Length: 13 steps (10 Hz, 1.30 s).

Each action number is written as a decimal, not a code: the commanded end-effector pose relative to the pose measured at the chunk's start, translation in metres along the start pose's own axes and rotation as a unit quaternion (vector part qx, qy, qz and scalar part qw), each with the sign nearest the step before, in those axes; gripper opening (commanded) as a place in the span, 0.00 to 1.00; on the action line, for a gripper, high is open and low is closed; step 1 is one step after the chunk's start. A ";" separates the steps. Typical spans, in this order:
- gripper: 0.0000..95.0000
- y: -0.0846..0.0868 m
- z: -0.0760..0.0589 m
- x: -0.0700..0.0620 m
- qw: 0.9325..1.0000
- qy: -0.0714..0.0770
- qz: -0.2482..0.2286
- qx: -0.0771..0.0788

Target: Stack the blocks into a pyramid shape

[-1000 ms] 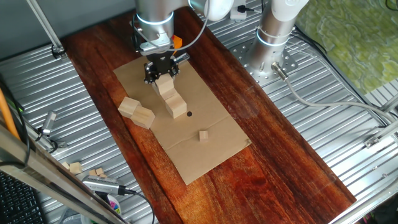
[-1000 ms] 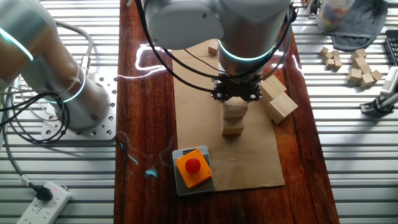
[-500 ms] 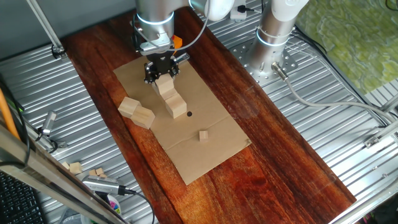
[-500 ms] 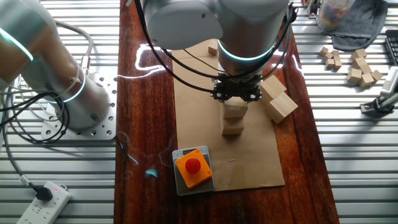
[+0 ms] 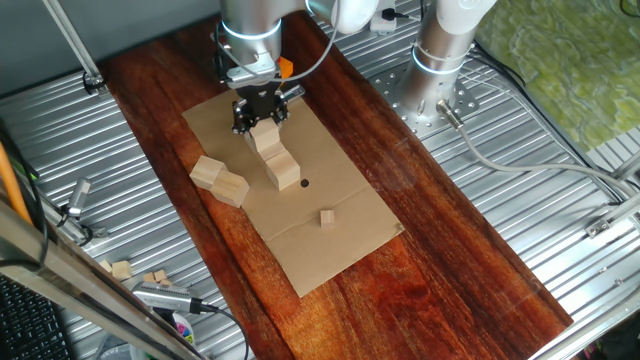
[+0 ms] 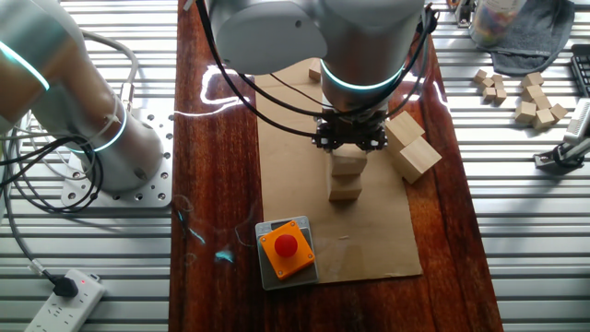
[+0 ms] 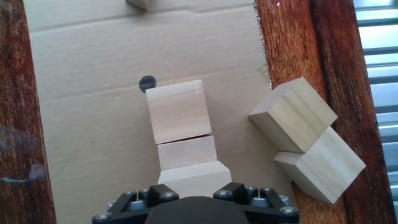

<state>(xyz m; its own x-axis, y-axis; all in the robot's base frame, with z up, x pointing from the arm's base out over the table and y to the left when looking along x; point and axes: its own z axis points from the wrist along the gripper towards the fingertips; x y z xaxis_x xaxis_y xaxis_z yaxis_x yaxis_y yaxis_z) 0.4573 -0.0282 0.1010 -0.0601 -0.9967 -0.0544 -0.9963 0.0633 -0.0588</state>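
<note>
Blocks point(image 7: 177, 111): pale, plain-faced wooden cubes on cardboard point(image 7: 87, 93)

Pale matt wooden blocks point(image 7: 177, 112) on brown cardboard sheet point(image 7: 87, 81), glossy dark wood tabletop point(image 5: 450, 250).

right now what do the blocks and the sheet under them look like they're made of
The blocks look like pale unpainted wood: faint grain, matte faces. The sheet looks like plain brown cardboard, with a fold crease and a ragged edge.
</note>
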 end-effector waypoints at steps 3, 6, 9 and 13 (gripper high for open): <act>0.60 0.000 0.003 0.001 1.000 0.001 -0.004 0.001; 0.80 -0.001 0.005 0.002 1.000 0.004 -0.010 0.001; 0.80 -0.001 0.006 0.003 1.000 0.003 -0.012 -0.001; 1.00 0.000 0.003 0.001 1.000 0.005 -0.012 -0.003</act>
<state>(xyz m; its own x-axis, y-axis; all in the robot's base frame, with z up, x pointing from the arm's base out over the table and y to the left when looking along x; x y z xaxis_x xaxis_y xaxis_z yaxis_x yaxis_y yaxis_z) 0.4570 -0.0295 0.0979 -0.0363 -0.9985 -0.0416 -0.9978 0.0385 -0.0536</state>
